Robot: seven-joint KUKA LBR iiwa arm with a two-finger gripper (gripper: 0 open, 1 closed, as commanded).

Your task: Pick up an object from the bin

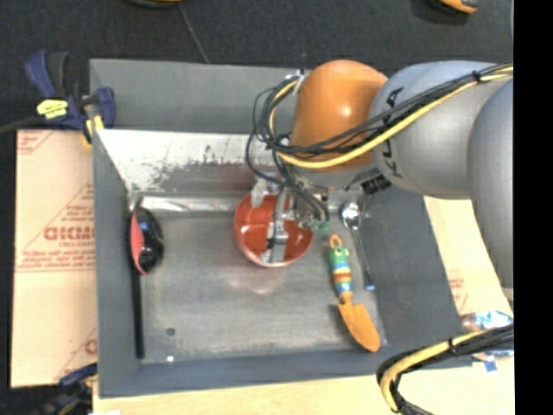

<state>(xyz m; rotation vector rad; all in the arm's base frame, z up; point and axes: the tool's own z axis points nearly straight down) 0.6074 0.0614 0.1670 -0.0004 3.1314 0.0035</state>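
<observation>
My gripper [278, 236] hangs under the orange wrist cover, right over a round red bowl [257, 223] in the middle of the bin, near the back wall. Its grey metal parts reach down into the bowl and hide part of the bowl's right side. Just right of the bowl lies a metal spoon [351, 218], its bowl end toward the back and its thin handle running to the front. Beside the spoon lies a toy spatula [346, 292] with an orange blade and a striped, many-coloured handle.
A ladle with a red and black head [143, 240] and a long black handle [138, 318] lies along the bin's left wall. The arm comes in from the right and covers the bin's back right corner.
</observation>
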